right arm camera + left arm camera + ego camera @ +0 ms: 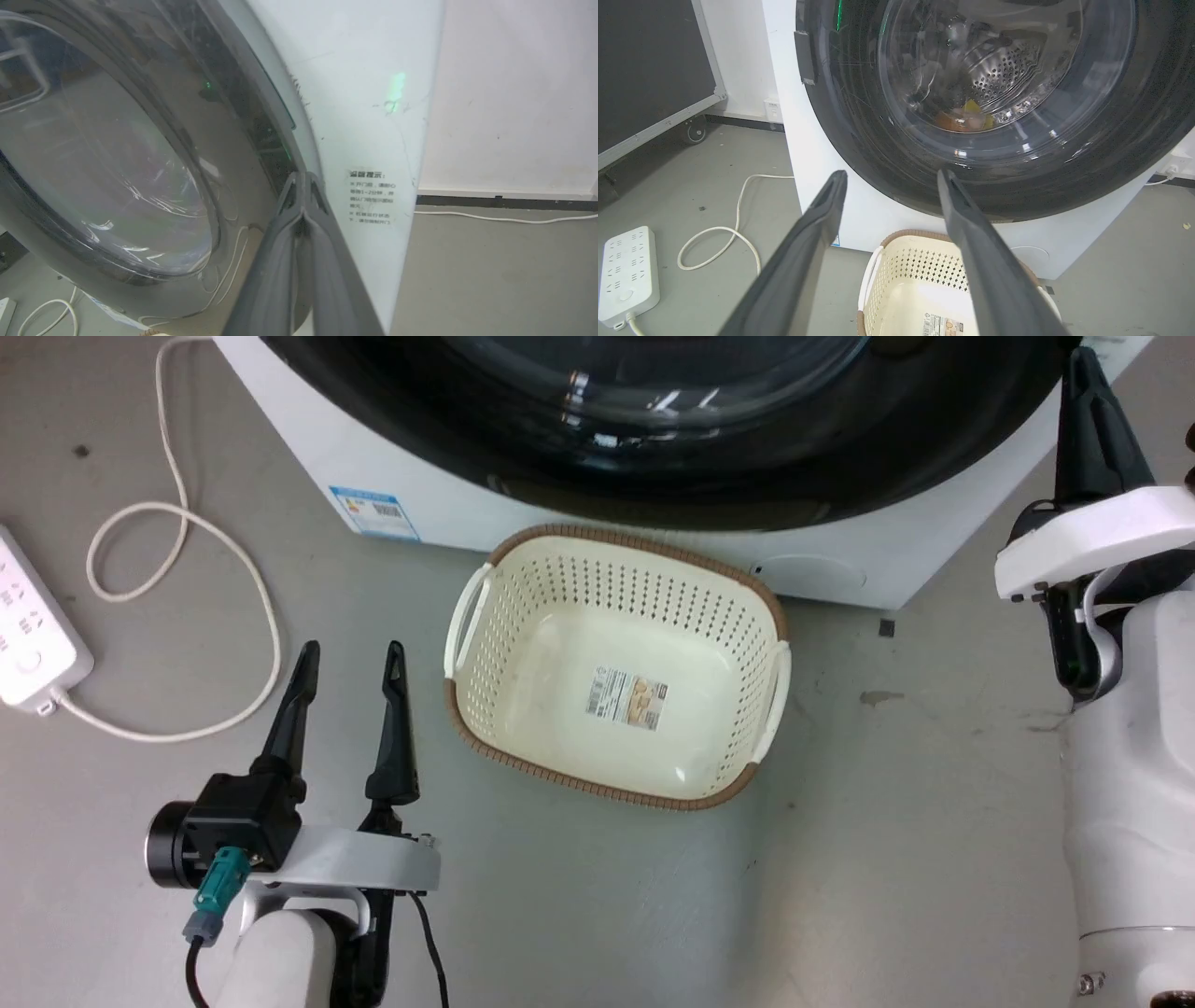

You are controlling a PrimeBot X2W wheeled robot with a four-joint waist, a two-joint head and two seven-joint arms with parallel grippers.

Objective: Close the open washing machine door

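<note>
The glossy black washing machine door (pixel 653 476) lies against the front of the white washing machine (pixel 467 513), and I see no gap at its rim. In the left wrist view the door (pixel 859 140) shows the steel drum through its glass, with its small side latch (pixel 803 57) at the left. My right gripper (pixel 1083 359) is shut with nothing in it, its tips (pixel 302 176) at the door's right rim (pixel 261 140), beside a warning sticker (pixel 371 196). My left gripper (pixel 352 649) hangs open and empty over the floor, short of the door (pixel 892 173).
A cream perforated basket (pixel 597 534) stands on the floor right before the machine, between my arms. A white power strip (pixel 28 635) and its looped cable (pixel 252 588) lie on the left. A black wheeled case (pixel 644 70) stands far left. A wall (pixel 514 93) rises behind the machine.
</note>
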